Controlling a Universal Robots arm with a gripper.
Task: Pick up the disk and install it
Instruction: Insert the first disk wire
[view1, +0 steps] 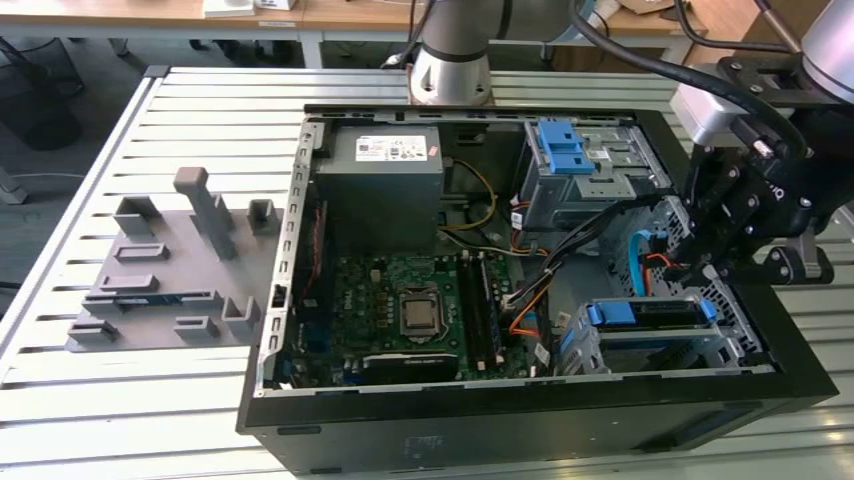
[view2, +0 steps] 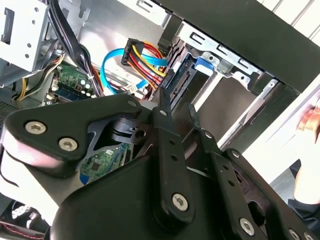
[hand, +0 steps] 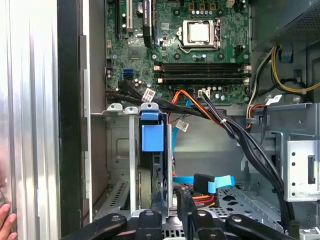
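The open computer case lies on the slatted table, with the motherboard in its middle. The gripper hangs at the case's side on the exterior view's right. Its black fingers are partly open — they pinch nothing. The disk sits in the drive cage, just below the fingertips — its blue bracket faces up.

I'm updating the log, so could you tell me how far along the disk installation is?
Looks done: the disk stands in the cage, its blue bracket showing. In hand: the pincer hovers close by it. Left: I cannot tell whether it is fully seated.
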